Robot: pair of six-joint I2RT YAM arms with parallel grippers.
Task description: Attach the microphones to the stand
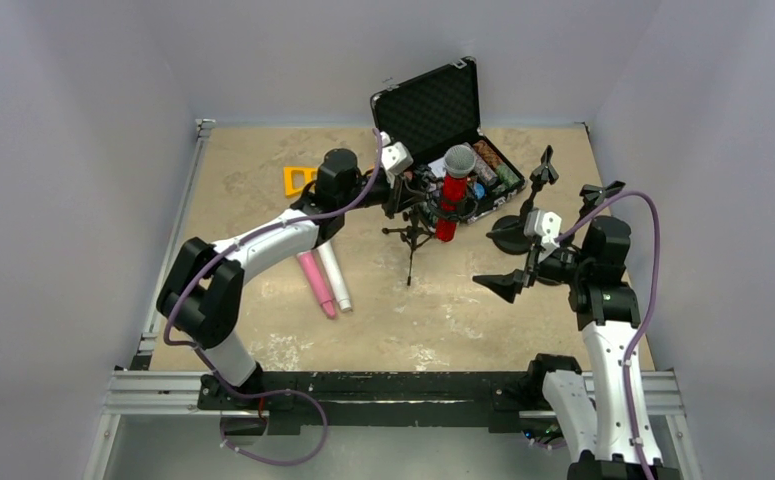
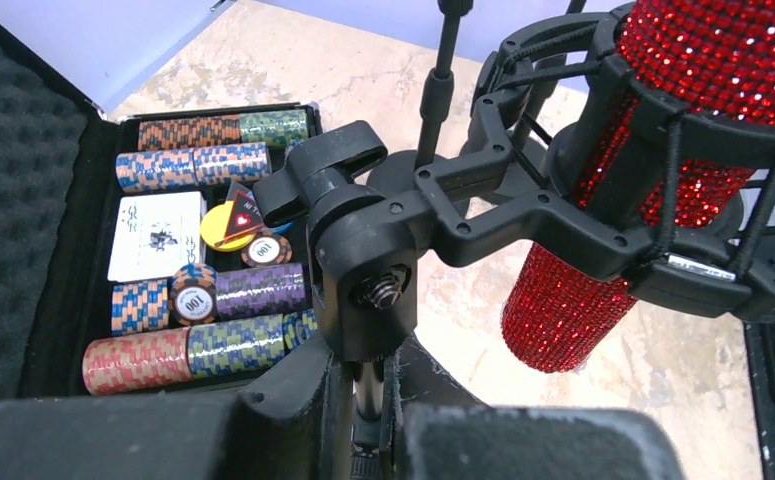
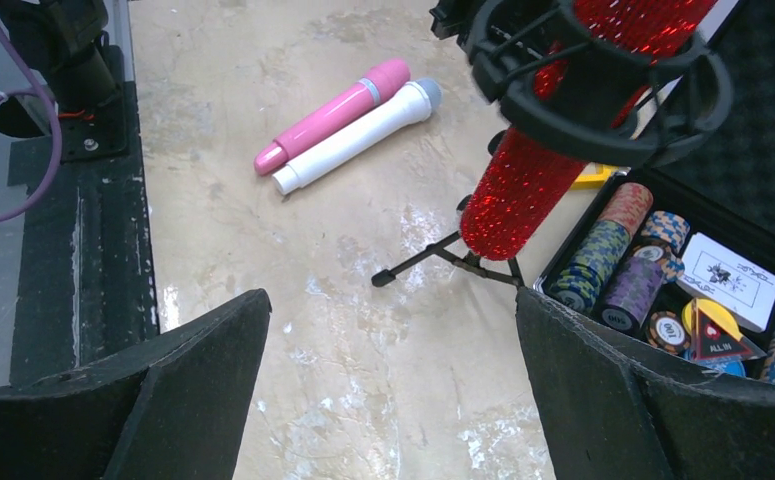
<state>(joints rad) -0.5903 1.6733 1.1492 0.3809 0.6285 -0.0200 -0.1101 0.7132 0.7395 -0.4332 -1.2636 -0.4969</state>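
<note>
- Left gripper seemingly pinches the stand by its post; the red microphone sits in the mount just above the jaws.
- Right gripper is spread wide.
- Pink microphone and white microphone lie side by side on the table.

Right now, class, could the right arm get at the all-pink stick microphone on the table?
Probably, though awkwardly: bare tabletop lies between the open jaws of the right arm and the pink microphone, but the white stick microphone lies alongside on its nearer side.
</note>
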